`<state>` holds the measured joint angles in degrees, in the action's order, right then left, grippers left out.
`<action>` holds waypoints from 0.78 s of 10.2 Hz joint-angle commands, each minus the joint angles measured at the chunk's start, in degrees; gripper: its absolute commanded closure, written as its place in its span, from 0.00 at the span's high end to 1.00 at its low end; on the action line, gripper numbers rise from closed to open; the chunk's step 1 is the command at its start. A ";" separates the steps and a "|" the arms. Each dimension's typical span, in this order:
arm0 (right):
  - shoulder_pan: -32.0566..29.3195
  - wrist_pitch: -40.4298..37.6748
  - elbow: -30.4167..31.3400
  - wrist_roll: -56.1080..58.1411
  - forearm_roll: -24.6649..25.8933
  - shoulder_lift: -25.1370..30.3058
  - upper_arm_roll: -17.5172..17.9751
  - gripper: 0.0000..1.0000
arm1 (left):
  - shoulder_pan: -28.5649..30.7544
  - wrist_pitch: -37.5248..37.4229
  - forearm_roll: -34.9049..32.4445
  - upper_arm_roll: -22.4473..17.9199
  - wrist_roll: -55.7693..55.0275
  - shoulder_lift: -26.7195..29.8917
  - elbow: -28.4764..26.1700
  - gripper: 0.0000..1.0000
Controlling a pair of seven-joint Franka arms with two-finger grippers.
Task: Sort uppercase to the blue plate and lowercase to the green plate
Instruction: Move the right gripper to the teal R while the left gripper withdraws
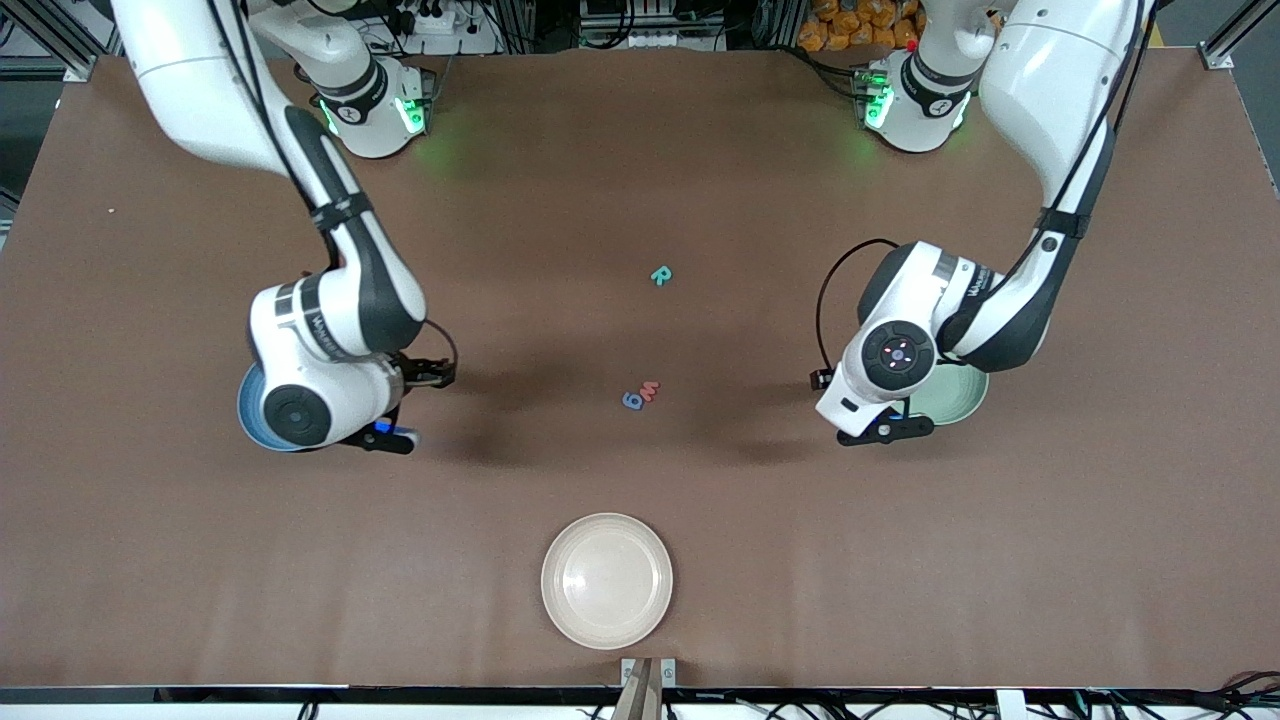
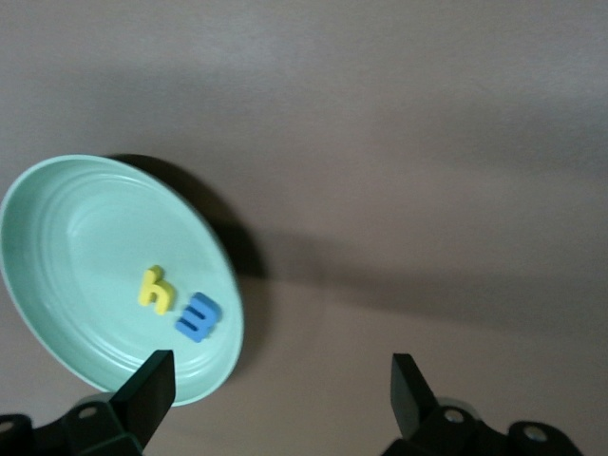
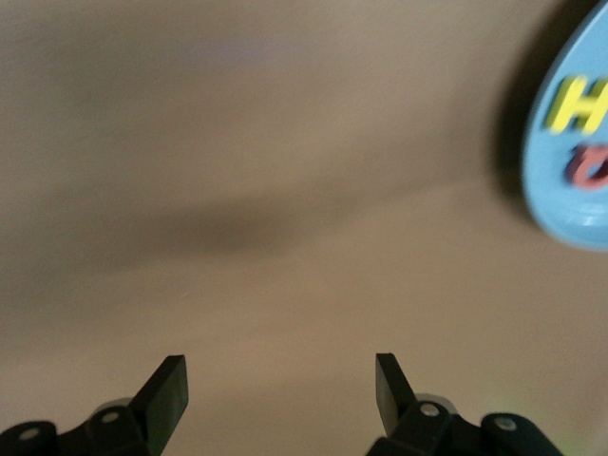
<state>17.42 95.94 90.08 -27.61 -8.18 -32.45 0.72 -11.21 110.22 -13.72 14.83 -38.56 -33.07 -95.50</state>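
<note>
**Foam letters part-sorted, both grippers empty**

Brown cloth covered the table (image 1: 640, 180), and three loose foam letters lay on it near its middle. A teal-green R (image 1: 660, 276) sat alone, farther from the front camera than the other two. A red m (image 1: 650, 391) and a blue g (image 1: 631, 401) lay just beside each other, nearer to the camera.

At the right arm's end, the blue plate (image 1: 243, 405) was mostly hidden under that arm's wrist in the front view. The right wrist view caught only the plate's edge (image 3: 570, 152), with a yellow H (image 3: 575, 106) and a red letter (image 3: 591, 169) lying in it; the red one was cut off and blurred, so its shape could not be told. The right gripper (image 3: 278, 385) hung over bare cloth beside the blue plate, its jaws spread wide with nothing between them.

At the left arm's end, the green plate (image 2: 57, 247) held a yellow h (image 2: 156, 289) and a blue m (image 2: 199, 317), close together near its middle. The left gripper (image 2: 283, 382) hovered over the cloth at the plate's rim, its jaws also spread apart and empty.

A beige plate (image 1: 607, 580) lay near the table's front edge, nearest the camera, with no letters in it.
</note>
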 commanded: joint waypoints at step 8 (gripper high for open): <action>30.62 9.23 3.60 -42.13 -1.31 10.39 0.16 0.89 | -1.53 0.17 0.54 -0.16 -4.15 -3.49 3.92 1.00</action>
<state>44.12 101.44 91.57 -64.25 -9.26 -23.03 1.51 -12.36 110.40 -13.72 14.82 -41.74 -35.64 -92.86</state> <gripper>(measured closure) 0.106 0.000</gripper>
